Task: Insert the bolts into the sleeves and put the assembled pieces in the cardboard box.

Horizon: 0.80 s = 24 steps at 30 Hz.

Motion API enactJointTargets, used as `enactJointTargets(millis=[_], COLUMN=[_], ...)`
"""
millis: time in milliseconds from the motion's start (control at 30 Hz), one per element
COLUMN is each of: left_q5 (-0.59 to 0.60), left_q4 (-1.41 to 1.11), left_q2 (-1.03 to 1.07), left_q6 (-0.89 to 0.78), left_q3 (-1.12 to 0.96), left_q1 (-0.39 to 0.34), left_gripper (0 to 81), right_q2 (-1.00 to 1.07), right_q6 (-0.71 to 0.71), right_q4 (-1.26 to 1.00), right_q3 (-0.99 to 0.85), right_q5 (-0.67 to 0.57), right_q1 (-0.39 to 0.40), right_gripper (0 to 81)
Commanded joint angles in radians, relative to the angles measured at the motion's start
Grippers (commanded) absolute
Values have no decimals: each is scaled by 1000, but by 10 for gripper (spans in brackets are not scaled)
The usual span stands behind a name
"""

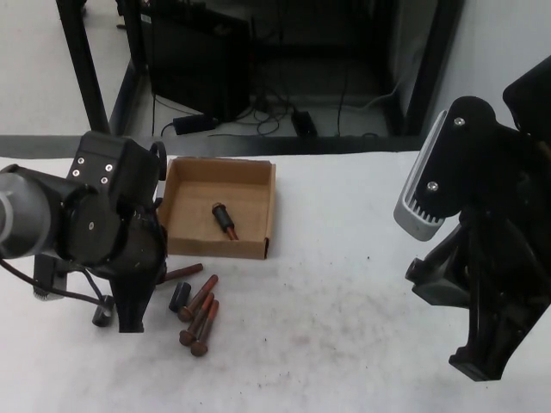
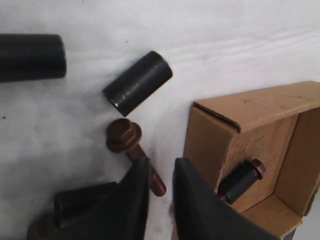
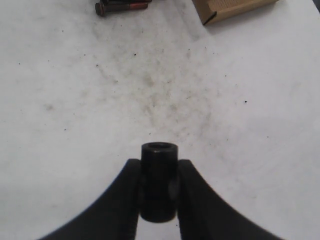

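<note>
Noted right gripper [image 3: 159, 172] pinching sleeve [image 3: 159, 152] over bench [image 3: 150, 90], 4 o'clock. Noted left gripper [image 2: 161, 167] narrowly spread, straddling loose bolt [image 2: 131, 145] shank tip, 8 o'clock. Logged more bolts [image 1: 199, 298] at 6 o'clock of cardboard box [image 1: 215, 248]; assembled piece [image 1: 225, 217] inside.

Cardboard box [image 1: 215, 244] with one sleeved bolt [image 1: 225, 217], rusty bolts [image 1: 199, 303], black sleeve [image 1: 179, 298] beside it, second sleeve [image 3: 159, 182] gripped
</note>
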Motion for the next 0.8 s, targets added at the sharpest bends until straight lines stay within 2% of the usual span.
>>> enactJointTargets(millis=[0, 167, 467, 767], left_q5=[4, 37, 21, -24], left_q4=[-5, -5, 56, 73], left_q2=[1, 1, 1, 11], left_q6=[-2, 0, -8, -95], left_q3=[-12, -12, -12, -12], left_q1=[-2, -2, -2, -2], left_gripper=[190, 290, 290, 290], right_q2=[-9, -9, -9, -9], right_q6=[1, 1, 1, 1], right_q4=[-3, -3, -3, -3], right_q3=[2, 2, 2, 2], right_q5=[-10, -10, -10, -10], right_q1=[2, 2, 2, 2], right_gripper=[2, 2, 2, 2])
